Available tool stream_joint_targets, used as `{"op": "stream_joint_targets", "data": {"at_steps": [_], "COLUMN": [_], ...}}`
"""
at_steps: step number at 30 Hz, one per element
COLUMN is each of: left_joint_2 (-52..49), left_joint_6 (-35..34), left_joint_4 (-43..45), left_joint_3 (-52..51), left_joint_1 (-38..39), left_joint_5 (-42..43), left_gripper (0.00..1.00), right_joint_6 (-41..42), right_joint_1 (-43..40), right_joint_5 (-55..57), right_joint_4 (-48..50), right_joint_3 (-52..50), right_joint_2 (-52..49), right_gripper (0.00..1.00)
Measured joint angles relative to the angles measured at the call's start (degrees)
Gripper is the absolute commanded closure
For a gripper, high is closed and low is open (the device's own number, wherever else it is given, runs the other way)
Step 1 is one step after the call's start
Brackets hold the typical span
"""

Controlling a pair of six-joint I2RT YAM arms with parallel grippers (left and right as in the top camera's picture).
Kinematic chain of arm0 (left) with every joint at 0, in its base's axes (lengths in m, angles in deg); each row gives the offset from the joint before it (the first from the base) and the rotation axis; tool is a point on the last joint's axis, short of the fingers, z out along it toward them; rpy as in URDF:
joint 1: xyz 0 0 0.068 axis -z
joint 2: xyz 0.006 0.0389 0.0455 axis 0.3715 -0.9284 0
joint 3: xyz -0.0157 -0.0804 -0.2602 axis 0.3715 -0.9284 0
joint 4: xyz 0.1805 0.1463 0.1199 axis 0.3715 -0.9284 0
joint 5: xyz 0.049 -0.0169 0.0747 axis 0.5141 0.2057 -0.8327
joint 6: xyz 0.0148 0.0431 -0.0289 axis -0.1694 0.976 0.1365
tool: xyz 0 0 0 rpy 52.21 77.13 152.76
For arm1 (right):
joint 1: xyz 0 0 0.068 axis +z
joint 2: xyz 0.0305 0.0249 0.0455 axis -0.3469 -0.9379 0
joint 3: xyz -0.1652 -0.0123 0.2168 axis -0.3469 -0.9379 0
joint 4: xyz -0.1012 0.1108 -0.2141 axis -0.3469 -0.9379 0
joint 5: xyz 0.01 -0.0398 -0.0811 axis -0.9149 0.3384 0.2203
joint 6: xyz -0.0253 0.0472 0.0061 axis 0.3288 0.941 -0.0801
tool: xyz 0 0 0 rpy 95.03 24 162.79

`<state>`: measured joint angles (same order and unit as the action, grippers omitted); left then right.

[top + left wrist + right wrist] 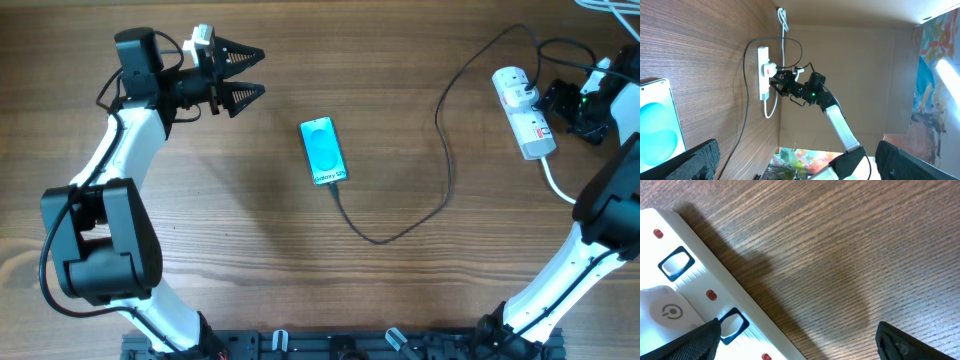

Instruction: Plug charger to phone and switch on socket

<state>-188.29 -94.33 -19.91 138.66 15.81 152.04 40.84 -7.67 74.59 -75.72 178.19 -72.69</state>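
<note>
Your phone (323, 150) has the charger (441, 130) meeting its near end — left gripper (257, 73) gapes empty, right gripper (797, 341) gapes over the socket (524, 118) at the far-right corner of the table (230, 250).

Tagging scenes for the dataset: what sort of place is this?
Probably an indoor robot lab bench: a wood-grain table, a left arm and right arm mounted at its edge, and a plain beige wall with a colourful poster.

The socket (700, 277) lies at the right on the wooden table (840, 255). It shows two rocker switches (676, 262), small red marks (658, 232) and a white block (665, 312) with a power symbol. The right gripper (800, 342) has its dark fingers (695, 342) wide apart, and one finger overlaps the socket's edge.
</note>
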Motion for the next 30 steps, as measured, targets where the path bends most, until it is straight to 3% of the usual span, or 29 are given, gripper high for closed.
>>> {"op": "stream_joint_targets", "data": {"at_steps": [8, 12, 20, 30], "left_joint_2": [0.00, 0.00, 0.00, 0.00], "left_joint_6": [0.00, 0.00, 0.00, 0.00], "left_joint_4": [0.00, 0.00, 0.02, 0.00], "left_joint_3": [0.00, 0.00, 0.00, 0.00], "left_joint_1": [-0.02, 0.00, 0.00, -0.02], "left_joint_5": [0.00, 0.00, 0.00, 0.00], "left_gripper": [0.00, 0.00, 0.00, 0.00], "right_joint_6": [0.50, 0.87, 0.90, 0.85], "right_joint_1": [0.00, -0.24, -0.50, -0.74], "right_joint_5": [-0.33, -1.31, 2.21, -1.16], "right_joint_4": [-0.76, 1.73, -1.88, 1.40], "right_joint_3": [-0.74, -3.15, -1.46, -1.46], "right_joint_2": [0.07, 1.07, 1.09, 1.09], "right_gripper": [0.00, 0.08, 0.00, 0.00]}}
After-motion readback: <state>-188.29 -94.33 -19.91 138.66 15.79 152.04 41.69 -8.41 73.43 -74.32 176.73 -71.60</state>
